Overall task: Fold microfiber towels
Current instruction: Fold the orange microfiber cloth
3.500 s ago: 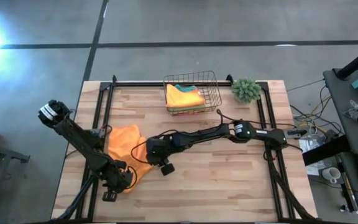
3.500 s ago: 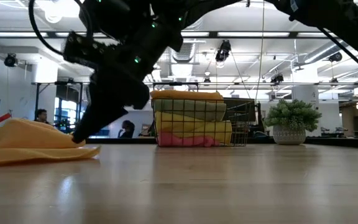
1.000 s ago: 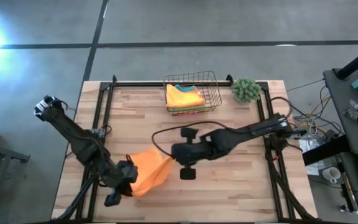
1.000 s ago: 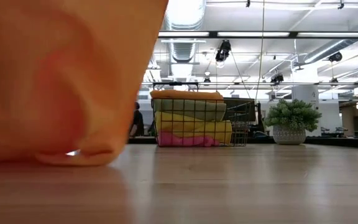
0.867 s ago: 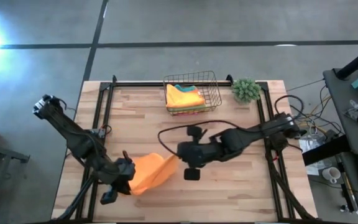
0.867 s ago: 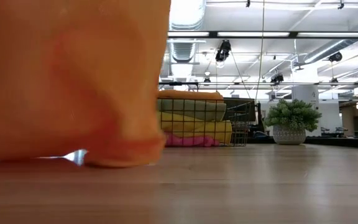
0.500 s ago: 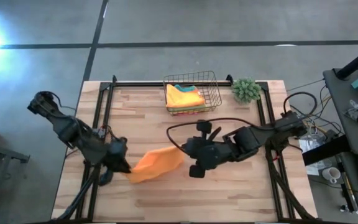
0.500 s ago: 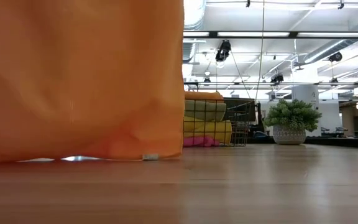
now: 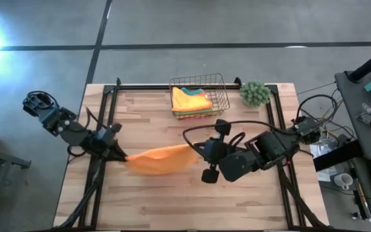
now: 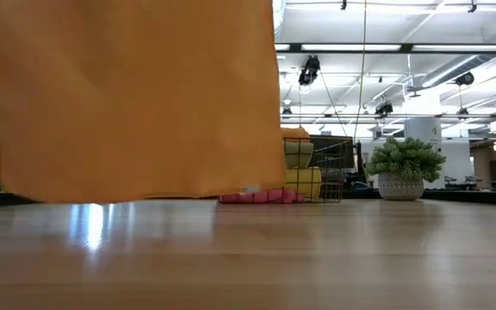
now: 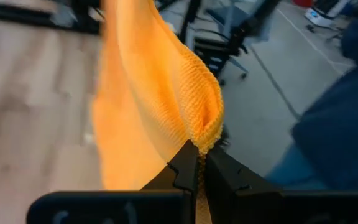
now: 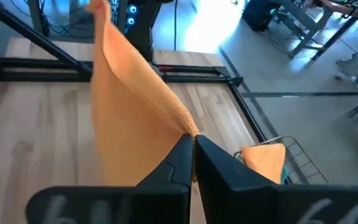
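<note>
An orange microfiber towel hangs spread as a flat sheet between my two grippers over the middle of the table. In the low view the towel fills the left half, its lower edge just clear of the tabletop, with a small white tag at its lower corner. My left gripper is shut on its left upper corner and my right gripper on its right upper corner. More folded towels lie stacked in a wire basket at the far edge. My left gripper pinches the towel's upper corner between its two fingertips, coming nearly level from the table's left. The cloth hangs below and away from the fingers, clear of the table. My right gripper pinches the opposite upper corner between its fingertips, coming nearly level from the table's right. The top edge runs with little sag toward the other gripper.
A small green fuzzy plant in a pot stands at the far right, beside the basket. Black frame rails run along the table's left, right and far sides. Bare wood lies under and in front of the towel.
Both grippers have risen, the left going toward the far edge and the right toward the table's right edge. The towel, bunched with its lower part on the table a second ago, is now lifted clear and spread out flat between them.
</note>
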